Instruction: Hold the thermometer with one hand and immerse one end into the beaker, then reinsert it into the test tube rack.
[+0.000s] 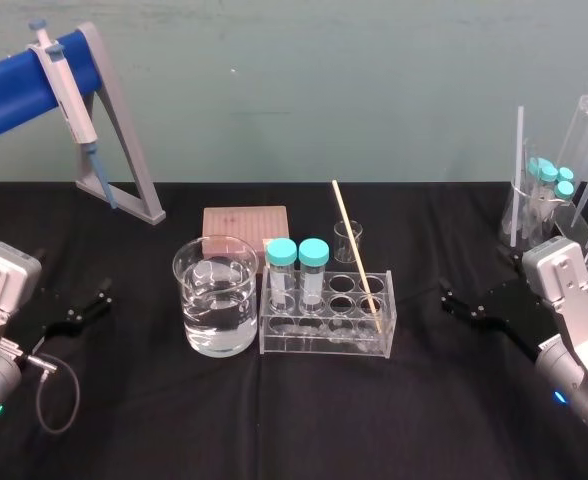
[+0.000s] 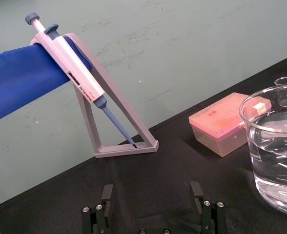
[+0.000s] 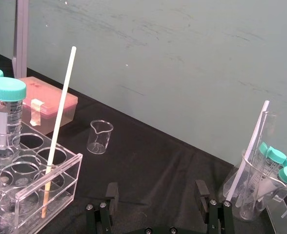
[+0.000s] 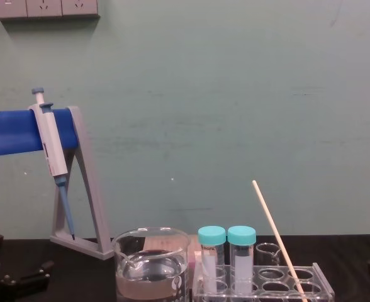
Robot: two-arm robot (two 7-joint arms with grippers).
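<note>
On the black table (image 1: 274, 420), centre: clear rack (image 1: 324, 342) with thermometer (image 1: 357, 256) standing in a right-end hole, its top leaning towards the left. Beaker (image 1: 217, 310), part-filled with clear liquid, just beside the rack's left end. Left gripper (image 1: 101, 297) low at table's left, fingers spread wide, empty. Right gripper (image 1: 451, 300) low at table's right, apart from the rack, likewise spread, empty.

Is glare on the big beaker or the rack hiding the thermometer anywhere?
Head view: highlights on the beaker rim and water, the thermometer plain against the black cloth. Right wrist view: test tube rack edges glint, yet the rod's foot reads through the acrylic.
</note>
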